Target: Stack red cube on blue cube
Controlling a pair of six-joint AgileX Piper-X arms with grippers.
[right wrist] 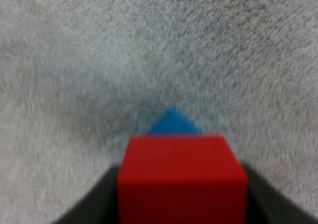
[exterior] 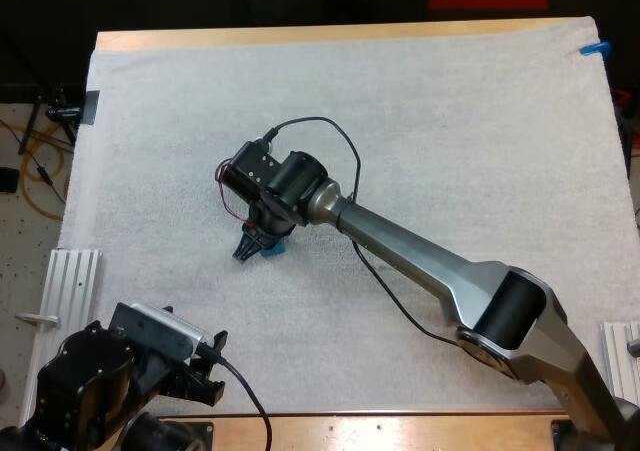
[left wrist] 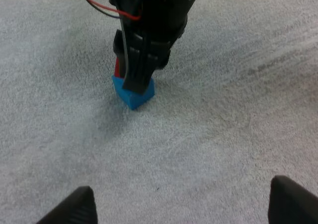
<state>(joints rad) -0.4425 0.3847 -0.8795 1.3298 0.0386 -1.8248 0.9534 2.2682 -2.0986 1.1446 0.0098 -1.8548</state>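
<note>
My right gripper [exterior: 255,245] reaches to the middle of the mat, shut on the red cube [right wrist: 182,177]. The fingers press it from both sides. Directly beneath it sits the blue cube [right wrist: 171,124], turned so that one corner pokes out past the red cube. In the left wrist view the right gripper [left wrist: 137,81] stands on top of the blue cube [left wrist: 133,93], and a red cube sliver [left wrist: 117,67] shows just above it. I cannot tell whether the cubes touch. My left gripper [left wrist: 186,209] is open near the front edge, well short of the cubes.
The white mat [exterior: 450,121] lies wide and flat around the cubes. The right arm [exterior: 420,261] crosses the mat diagonally from the front right. A metal rail [exterior: 70,271] lies at the table's left side.
</note>
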